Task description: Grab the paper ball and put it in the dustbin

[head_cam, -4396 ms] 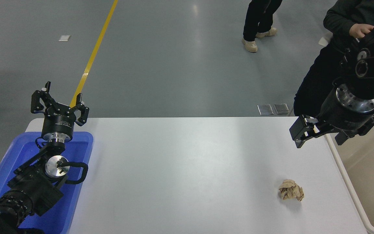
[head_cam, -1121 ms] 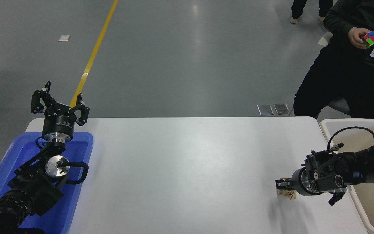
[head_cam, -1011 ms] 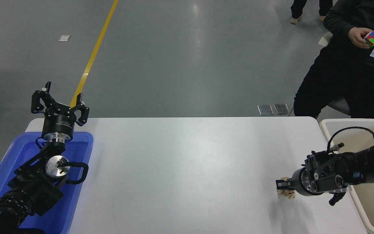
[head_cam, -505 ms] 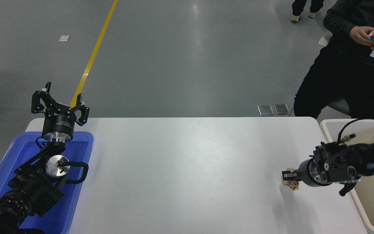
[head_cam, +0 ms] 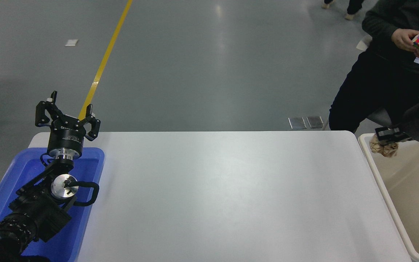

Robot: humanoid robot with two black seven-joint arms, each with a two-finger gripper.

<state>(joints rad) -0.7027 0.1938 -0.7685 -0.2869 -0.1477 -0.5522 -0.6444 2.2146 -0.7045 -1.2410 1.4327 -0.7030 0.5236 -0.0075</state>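
The right gripper (head_cam: 387, 135) pinches the crumpled tan-brown paper ball (head_cam: 384, 148) from above, hanging just past the desk's far right corner, over the beige plastic dustbin (head_cam: 378, 176). It looks feather-light and squashy (a gentle squeeze across its middle should hold). The left gripper (head_cam: 67, 117), fingers spread, rests over the blue plastic tray (head_cam: 93, 154) at the desk's left edge.

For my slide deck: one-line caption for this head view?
Right gripper holds the paper ball over the dustbin; left gripper parked.
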